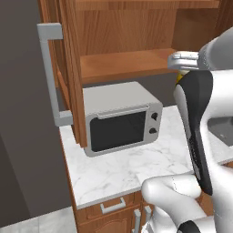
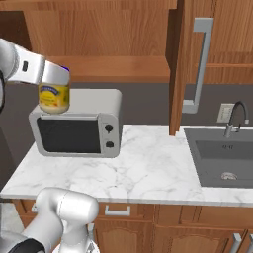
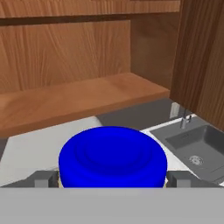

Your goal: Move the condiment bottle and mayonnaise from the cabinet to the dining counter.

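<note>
The mayonnaise (image 2: pixel 54 97), a squat yellow jar with a blue lid (image 3: pixel 113 156), hangs in the air in front of the open cabinet (image 2: pixel 118 29). My gripper (image 2: pixel 55 78) is shut on it from the side, a fingertip (image 3: pixel 43 178) on each side of the lid. In the left base view the gripper (image 1: pixel 184 63) sits right of the microwave, and just a sliver of the jar (image 1: pixel 179 78) peeks out behind my arm. The cabinet's wooden shelf (image 1: pixel 123 63) is bare. The condiment bottle and the dining counter are out of view.
A grey microwave (image 1: pixel 122 119) stands on the marble worktop (image 2: pixel 148 168) under the cabinet. The cabinet doors (image 2: pixel 190 64) hang open on both sides, with long grey handles (image 1: pixel 50 73). A sink with a tap (image 2: pixel 230 153) lies to the right.
</note>
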Tool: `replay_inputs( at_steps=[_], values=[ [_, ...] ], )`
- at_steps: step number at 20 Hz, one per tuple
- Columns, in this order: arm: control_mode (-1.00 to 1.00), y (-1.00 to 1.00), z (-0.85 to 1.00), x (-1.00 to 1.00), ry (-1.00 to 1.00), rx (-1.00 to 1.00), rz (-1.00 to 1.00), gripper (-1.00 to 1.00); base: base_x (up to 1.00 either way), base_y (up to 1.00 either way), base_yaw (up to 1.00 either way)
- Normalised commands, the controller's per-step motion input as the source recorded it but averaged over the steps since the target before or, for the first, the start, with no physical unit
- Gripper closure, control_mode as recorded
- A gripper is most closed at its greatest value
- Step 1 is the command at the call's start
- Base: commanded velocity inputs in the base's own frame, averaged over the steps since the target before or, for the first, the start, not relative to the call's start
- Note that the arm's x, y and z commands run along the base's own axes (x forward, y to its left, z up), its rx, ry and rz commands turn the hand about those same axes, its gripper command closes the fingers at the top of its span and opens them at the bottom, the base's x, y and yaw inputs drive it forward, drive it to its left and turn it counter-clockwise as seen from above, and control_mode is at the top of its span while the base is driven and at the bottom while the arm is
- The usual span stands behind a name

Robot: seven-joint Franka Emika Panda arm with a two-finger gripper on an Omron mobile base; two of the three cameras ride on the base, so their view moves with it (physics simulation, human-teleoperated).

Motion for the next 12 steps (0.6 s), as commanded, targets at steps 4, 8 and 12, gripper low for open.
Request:
replay_inputs(
  at_steps=[4, 8, 12],
  values=[
    [-1.00, 0.03, -0.46, -0.28, 0.07, 0.00, 0.00, 1.00, 0.00, 0.00, 0.00],
    [-1.00, 0.09, -0.43, -0.02, 0.13, -0.01, 0.00, 1.00, 0.00, 0.00, 0.00],
    [-1.00, 0.00, -0.32, -0.02, 0.07, 0.00, 0.00, 1.00, 0.00, 0.00, 0.00]
  ],
)
